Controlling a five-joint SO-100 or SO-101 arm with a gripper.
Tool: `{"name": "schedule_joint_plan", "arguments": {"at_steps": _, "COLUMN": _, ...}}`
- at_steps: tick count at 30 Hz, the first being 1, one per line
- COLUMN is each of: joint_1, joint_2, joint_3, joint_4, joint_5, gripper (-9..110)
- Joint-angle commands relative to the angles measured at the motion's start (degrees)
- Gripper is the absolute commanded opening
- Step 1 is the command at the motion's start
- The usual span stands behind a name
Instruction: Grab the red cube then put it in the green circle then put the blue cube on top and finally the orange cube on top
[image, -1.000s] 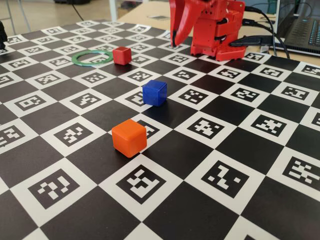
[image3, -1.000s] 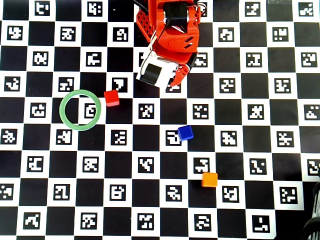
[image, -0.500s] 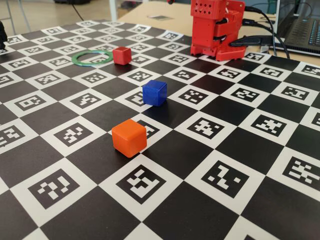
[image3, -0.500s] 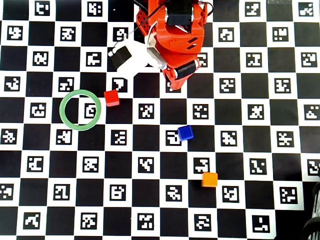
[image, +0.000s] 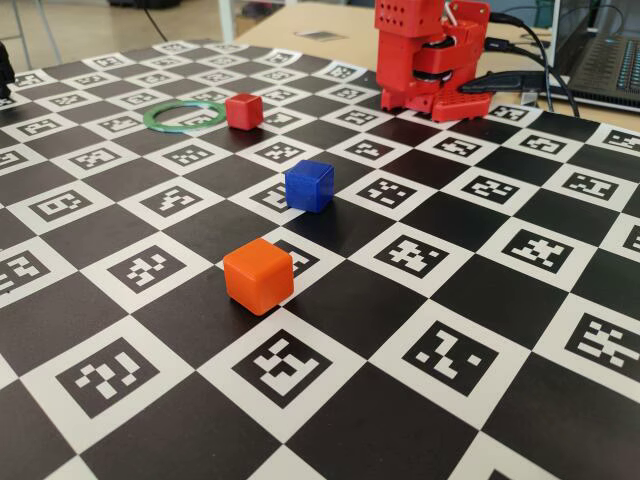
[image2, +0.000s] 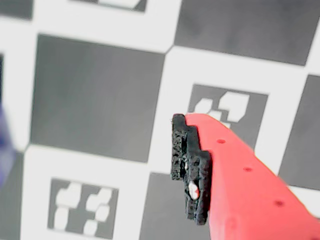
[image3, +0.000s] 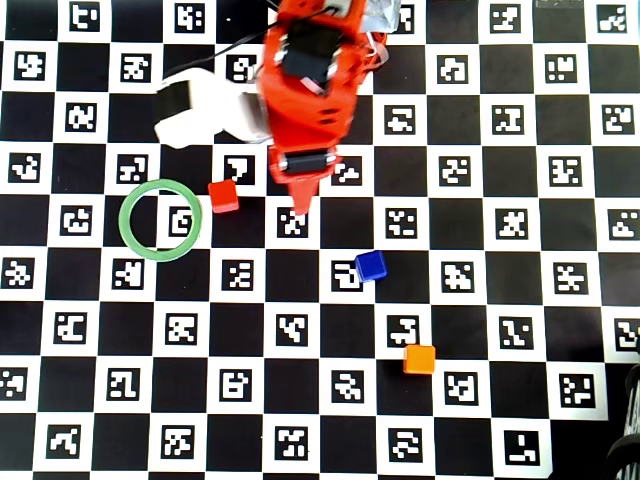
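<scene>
My pincer (image3: 298, 208) looks clenched: in the overhead view it tapers to a single point with no gap that I can see, and it grips nothing, with bare checkered bench (image3: 560, 330) under its tip. In the wrist view I only get one red finger (image2: 240, 185) with a black pad on its edge, cut off at the lower right, so that camera does not confirm the other finger. In the overhead view the arm's long axis runs from the top of the picture downward, and the tip points toward the lower edge. The red cube (image3: 224, 195) sits just to the left of the tip in that view, slightly higher, apart from it, and turned a little against the bench squares. The green ring (image3: 160, 220) lies flat farther left, beyond the red cube; the two are close together but I see a thin gap between them. The blue cube (image3: 371, 265) is below and to the right of the tip, near, also rotated slightly. The orange cube (image3: 419, 359) is farther the same way, well apart from the pincer. A blurry blue smear at the wrist view's left edge is too soft to identify. In the fixed view only the arm's base shows at the far side, the rest cut off at the top.
</scene>
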Motion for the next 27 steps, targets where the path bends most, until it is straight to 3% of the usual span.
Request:
{"name": "schedule_joint_plan", "arguments": {"at_steps": 1, "joint_1": 6.6, "joint_2": -0.4, "joint_3": -0.3, "joint_4": -1.2, "joint_5": -4.2, "gripper": 38}}
{"name": "schedule_joint_plan", "arguments": {"at_steps": 10, "joint_1": 13.6, "joint_2": -5.1, "joint_3": 10.6, "joint_4": -12.3, "joint_5": -9.1, "gripper": 40}}
{"name": "schedule_joint_plan", "arguments": {"at_steps": 27, "joint_1": 15.6, "joint_2": -11.3, "joint_3": 24.6, "joint_4": -32.4, "joint_5": -9.2, "gripper": 44}}
